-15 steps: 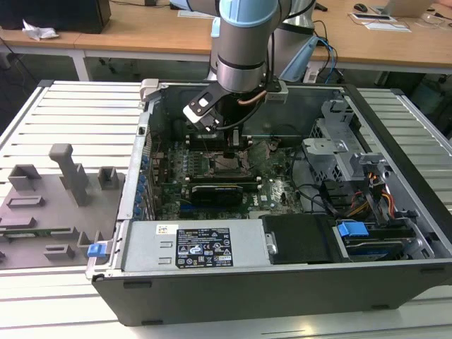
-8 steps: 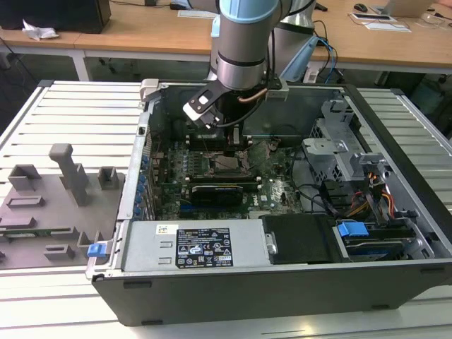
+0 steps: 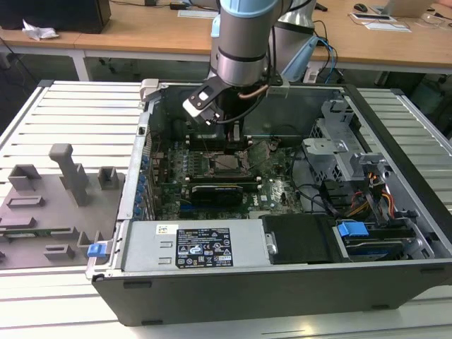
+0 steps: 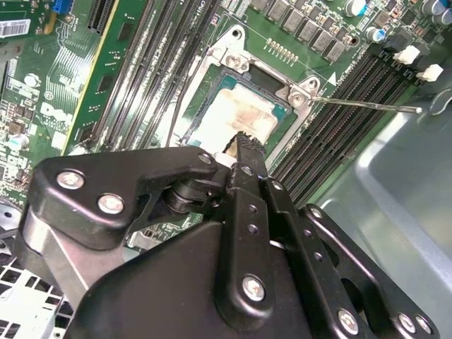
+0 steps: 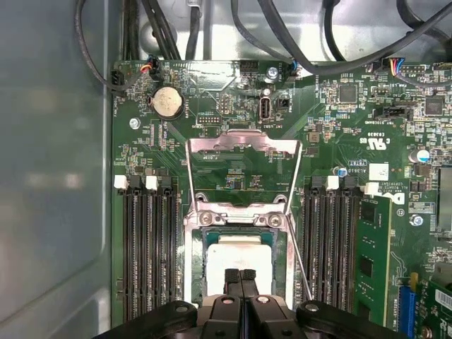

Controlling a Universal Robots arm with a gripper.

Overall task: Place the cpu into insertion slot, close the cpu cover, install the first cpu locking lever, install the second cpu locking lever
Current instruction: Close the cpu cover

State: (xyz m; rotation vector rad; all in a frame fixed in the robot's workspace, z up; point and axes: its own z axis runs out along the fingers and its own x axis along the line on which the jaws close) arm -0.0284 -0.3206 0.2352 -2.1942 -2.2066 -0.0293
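Observation:
The cpu [image 5: 236,256] lies flat in the insertion slot [image 5: 194,261], its pale silver top smeared with residue; it also shows in the second wrist view as the cpu [image 4: 236,113]. The cpu cover [image 5: 244,145], a thin silver frame, is swung open away from the slot, with green board showing through its window. My gripper [image 5: 240,275] is shut with nothing between its fingers, its tips right over the cpu's near edge. A thin wire locking lever [image 4: 367,106] sticks out unlatched beside the slot. In the exterior view the gripper [image 3: 236,138] hangs over the slot [image 3: 227,164].
The green board sits inside an open computer case [image 3: 395,141]. Long black memory slots [image 5: 148,247] flank the socket on both sides. Cables [image 5: 318,42] run along the board's edge. A power supply [image 3: 201,247] and drive bay [image 3: 353,176] fill the case's other areas.

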